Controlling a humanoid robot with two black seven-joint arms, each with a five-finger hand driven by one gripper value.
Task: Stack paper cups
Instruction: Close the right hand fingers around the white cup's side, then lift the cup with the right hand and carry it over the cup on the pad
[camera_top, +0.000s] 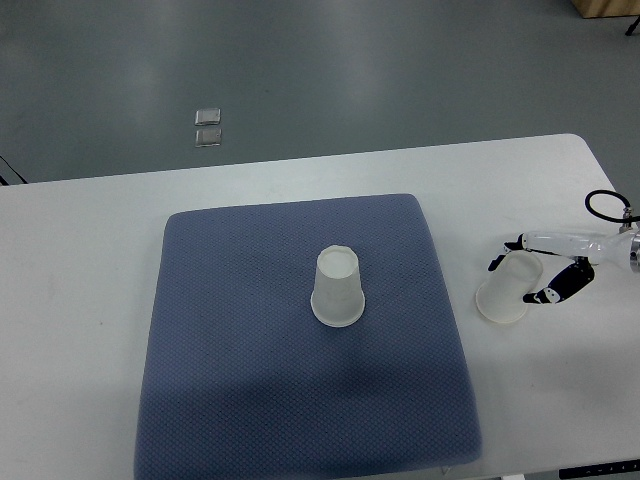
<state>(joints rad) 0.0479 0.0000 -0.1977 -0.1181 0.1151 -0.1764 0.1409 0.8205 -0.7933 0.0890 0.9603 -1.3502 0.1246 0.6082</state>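
Two white paper cups: one (338, 287) inverted on dimpled mat (250, 350), another (507, 290) in right hand (545, 270).

Views: one only, the top view.
Position: above the near edge of the white table (90, 300), on the robot's own side.
Facing: steeply down and forward, across the table to its far edge and the grey floor (300, 70) beyond.
Nearness: middling; the blue mat (250, 400) fills the centre, and the table's far right corner shows.
Overlap: none, no second view.
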